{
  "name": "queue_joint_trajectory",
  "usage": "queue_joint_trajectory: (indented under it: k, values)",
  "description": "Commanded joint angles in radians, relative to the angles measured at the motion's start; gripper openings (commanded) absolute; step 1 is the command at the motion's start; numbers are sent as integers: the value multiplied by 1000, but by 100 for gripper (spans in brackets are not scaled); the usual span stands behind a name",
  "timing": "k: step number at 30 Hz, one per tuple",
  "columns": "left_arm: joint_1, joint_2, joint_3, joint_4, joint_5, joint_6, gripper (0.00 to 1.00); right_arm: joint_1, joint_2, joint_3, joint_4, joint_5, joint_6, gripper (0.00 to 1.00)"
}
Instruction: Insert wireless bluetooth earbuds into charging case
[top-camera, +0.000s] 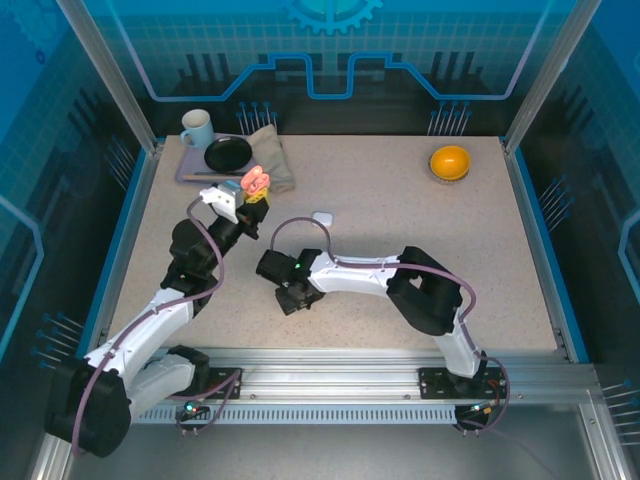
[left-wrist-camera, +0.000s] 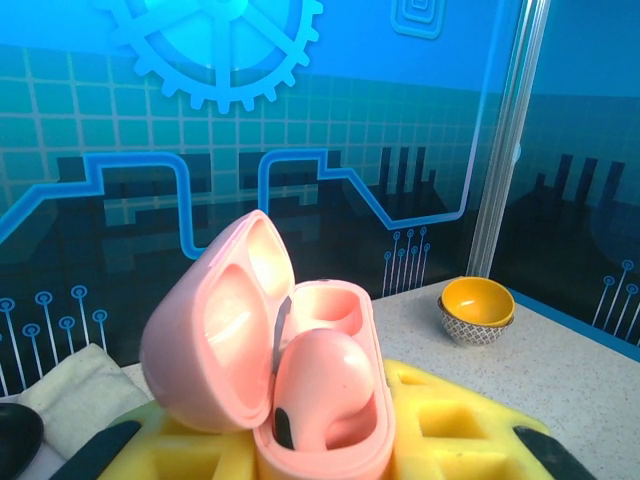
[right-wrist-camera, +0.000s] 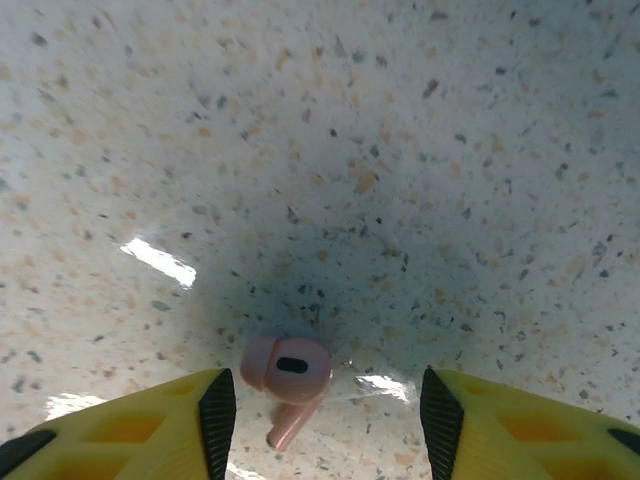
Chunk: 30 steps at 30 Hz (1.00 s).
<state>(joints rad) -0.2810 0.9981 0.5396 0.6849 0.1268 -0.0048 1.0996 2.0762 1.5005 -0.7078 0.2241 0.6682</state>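
We are pinching the open salmon-pink rounded plastic case (left-wrist-camera: 220, 330) in our left gripper (top-camera: 255, 196), with one seated pink earbud (left-wrist-camera: 320, 390) sitting inside. Our right gripper (right-wrist-camera: 325, 410) is standing spread over the speckled table (right-wrist-camera: 400, 150), with a loose pink plastic earbud (right-wrist-camera: 287, 372) lying between its fingers, at eleven o'clock from their midpoint.

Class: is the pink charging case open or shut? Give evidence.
Open: the pink case has its lid tipped back, one earbud seated inside.
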Motion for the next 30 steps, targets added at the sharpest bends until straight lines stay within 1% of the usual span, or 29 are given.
queue_joint_trajectory:
  k: [1, 13, 22, 28, 30]
  values:
    - [13, -15, -12, 23, -9, -24, 0, 14, 25, 36, -36, -17, -10, 54]
    - [17, -3, -20, 45, 1, -35, 0, 17, 72, 87, -56, -11, -4, 53]
    - [20, -1, -24, 54, 8, -44, 0, 14, 96, 107, -85, 10, 31, 47]
    - [20, 1, -26, 57, 11, -47, 0, 13, 98, 106, -87, 8, 36, 40]
    - [20, 3, -26, 58, 12, -47, 0, 13, 96, 104, -87, 7, 37, 40]
